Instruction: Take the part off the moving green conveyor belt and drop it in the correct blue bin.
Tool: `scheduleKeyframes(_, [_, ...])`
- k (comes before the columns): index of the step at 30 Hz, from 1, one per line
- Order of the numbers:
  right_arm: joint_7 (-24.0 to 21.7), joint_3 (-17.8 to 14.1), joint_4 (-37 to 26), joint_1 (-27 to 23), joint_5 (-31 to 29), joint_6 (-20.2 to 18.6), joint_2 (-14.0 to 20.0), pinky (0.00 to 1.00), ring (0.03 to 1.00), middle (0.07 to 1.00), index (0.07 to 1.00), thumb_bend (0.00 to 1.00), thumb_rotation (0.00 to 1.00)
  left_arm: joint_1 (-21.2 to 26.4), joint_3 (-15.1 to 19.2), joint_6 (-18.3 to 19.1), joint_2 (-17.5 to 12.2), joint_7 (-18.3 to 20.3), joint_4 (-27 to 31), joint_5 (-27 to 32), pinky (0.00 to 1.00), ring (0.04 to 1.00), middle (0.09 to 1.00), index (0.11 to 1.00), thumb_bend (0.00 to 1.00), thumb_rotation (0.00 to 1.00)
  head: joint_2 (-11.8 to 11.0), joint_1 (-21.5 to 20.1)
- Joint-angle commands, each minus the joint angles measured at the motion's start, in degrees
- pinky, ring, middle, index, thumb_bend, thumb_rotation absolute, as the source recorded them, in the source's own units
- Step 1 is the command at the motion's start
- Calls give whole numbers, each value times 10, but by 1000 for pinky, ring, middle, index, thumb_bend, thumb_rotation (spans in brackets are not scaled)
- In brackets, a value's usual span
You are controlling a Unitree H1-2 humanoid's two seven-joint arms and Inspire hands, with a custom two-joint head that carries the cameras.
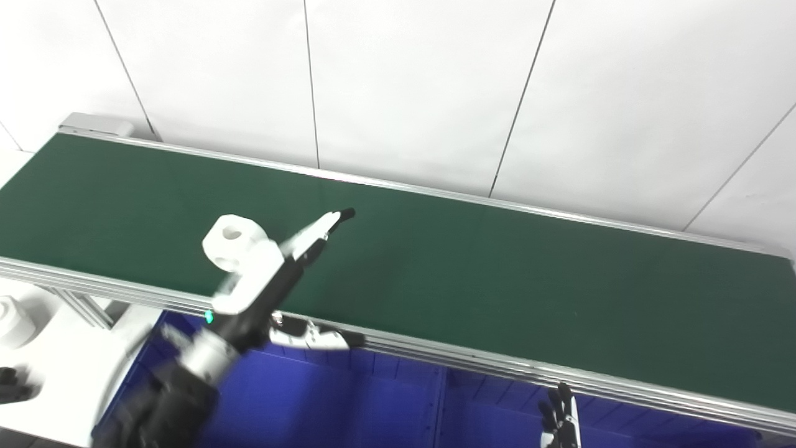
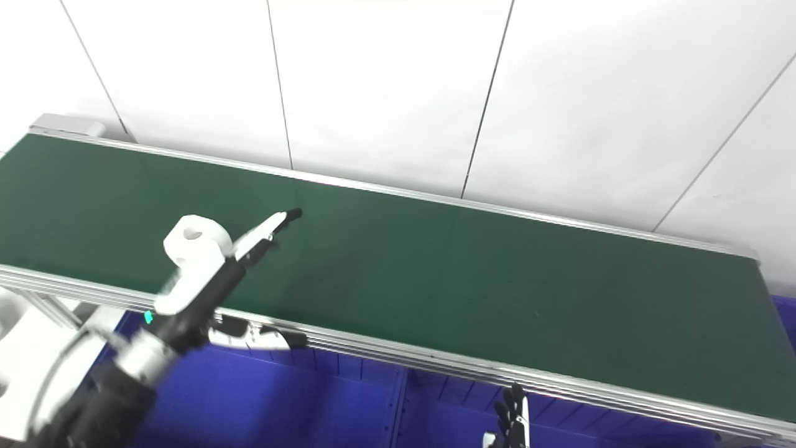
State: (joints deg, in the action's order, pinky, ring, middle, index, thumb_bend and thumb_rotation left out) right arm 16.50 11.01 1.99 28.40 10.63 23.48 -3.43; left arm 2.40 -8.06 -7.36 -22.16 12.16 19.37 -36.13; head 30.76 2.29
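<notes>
A white round part with a hole (image 1: 229,240) lies on the green conveyor belt (image 1: 497,280) near its left end. My left hand (image 1: 267,280) reaches over the belt's front edge, right beside the part and touching or nearly touching it. Its fingers (image 1: 329,223) stretch out over the belt and the thumb (image 1: 314,338) sticks out apart over the front rail; it is open and holds nothing. Only the upright fingertips of my right hand (image 1: 559,414) show at the bottom edge, over the blue bins (image 1: 348,398). The left arm is blurred.
The blue bins sit below the belt's front rail (image 1: 497,367), split by a divider (image 1: 440,398). A white table with another white part (image 1: 12,317) stands at the far left. A white panelled wall runs behind the belt.
</notes>
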Motion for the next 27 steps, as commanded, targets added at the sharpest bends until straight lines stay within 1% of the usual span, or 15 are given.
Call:
scheduleKeyframes(1, [-2,3,-10,-3,1,34,-1,958,934,963,999,567,1000,32,1,-28,-23,-8,-15,-20,898,870,837,783,968,264,1,0])
scheduleKeyframes(2, [-2,3,-10,-3,1,34,-1,958,934,963,999,568,1000,51,0,-42,-38,-12,-43,-25,897,869,836,781,969,261,1,0])
scheduleKeyframes(3, [-1,3,-10,-4,1,34,-1,960,933,963,1000,564,1000,64,-1,-52,-47,-15,-61,-29,879,864,826,763,989,223,2,0])
scheduleKeyframes(4, [-2,3,-10,-4,1,34,-1,962,932,963,1000,564,1000,83,-3,-69,-60,-21,-91,-37,859,854,816,750,997,205,1,-2])
scheduleKeyframes(5, [-3,3,-10,-4,0,34,-1,963,933,964,1000,567,1000,95,-4,-82,-69,-26,-112,-42,823,829,798,733,1000,191,1,-2])
scheduleKeyframes(6, [-3,3,-11,-4,1,34,-2,963,933,964,1000,567,1000,110,-7,-100,-78,-35,-140,-50,819,827,796,731,1000,190,2,-3])
scheduleKeyframes(7, [-2,3,-11,-4,2,34,-4,964,931,961,1000,566,1000,124,-10,-114,-85,-44,-166,-57,786,796,774,716,1000,177,3,-4])
scheduleKeyframes(9, [0,5,-10,-5,5,34,-4,964,929,960,1000,558,1000,147,-17,-117,-98,-36,-207,-69,776,785,770,720,1000,181,4,-5])
scheduleKeyframes(11, [-1,7,-11,-4,6,34,-5,965,932,962,1000,556,1000,162,-22,-119,-105,-33,-235,-72,766,780,767,728,1000,181,5,-7])
scheduleKeyframes(15, [0,7,-12,-3,8,34,-11,943,931,957,993,575,1000,202,-38,-136,-116,-52,-328,-89,760,784,775,737,1000,170,5,-10])
scheduleKeyframes(18, [6,12,-10,-3,10,34,-12,941,926,953,990,592,1000,223,-49,-141,-120,-58,-374,-98,779,800,794,755,1000,156,6,-13])
scheduleKeyframes(21, [12,18,-10,-4,7,34,-11,946,924,950,988,588,1000,240,-63,-132,-123,-51,-409,-105,810,819,812,770,1000,169,6,-15])
scheduleKeyframes(24, [22,20,-11,-4,15,34,-12,934,913,941,982,588,1000,256,-77,-135,-125,-49,-440,-108,820,826,819,774,1000,195,9,-18])
scheduleKeyframes(27, [24,24,-14,-1,13,34,-11,933,913,940,983,585,1000,265,-90,-125,-126,-35,-454,-106,830,834,823,778,1000,189,10,-18])
